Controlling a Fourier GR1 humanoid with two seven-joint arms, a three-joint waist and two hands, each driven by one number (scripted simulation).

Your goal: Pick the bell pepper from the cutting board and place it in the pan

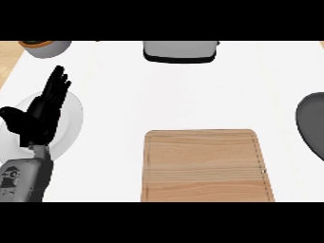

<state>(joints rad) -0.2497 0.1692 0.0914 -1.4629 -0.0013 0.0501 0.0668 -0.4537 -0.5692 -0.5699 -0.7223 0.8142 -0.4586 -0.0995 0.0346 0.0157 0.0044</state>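
I see my left robot hand (pixel 42 111) at the left side of the view, its grey forearm (pixel 20 178) coming up from the lower edge. The fingers are straight and spread, pointing away from me, with the thumb out to the left; it is released and holds nothing. It hangs over a white plate (pixel 71 124), which lies on the white desk (pixel 192 95) to the left of the cutting board (pixel 205 166). My right robot hand shows nowhere in this view.

I take the cutting board as my landmark. It is a light wooden board with rounded corners, lying flat at the near middle of the desk, and its top is bare: I cannot find the bell pepper on it or anywhere else in the view. To the right of the board, at the picture's right edge, lies the dark grey pan (pixel 322 135), only partly in view, and I see nothing in the part that shows. Beyond the board, at the far edge of the desk, stands a grey appliance with a black base (pixel 180 51). Far to the board's upper left, a grey bowl-like pot with an orange-brown rim (pixel 45 47) is cut off by the top of the view.
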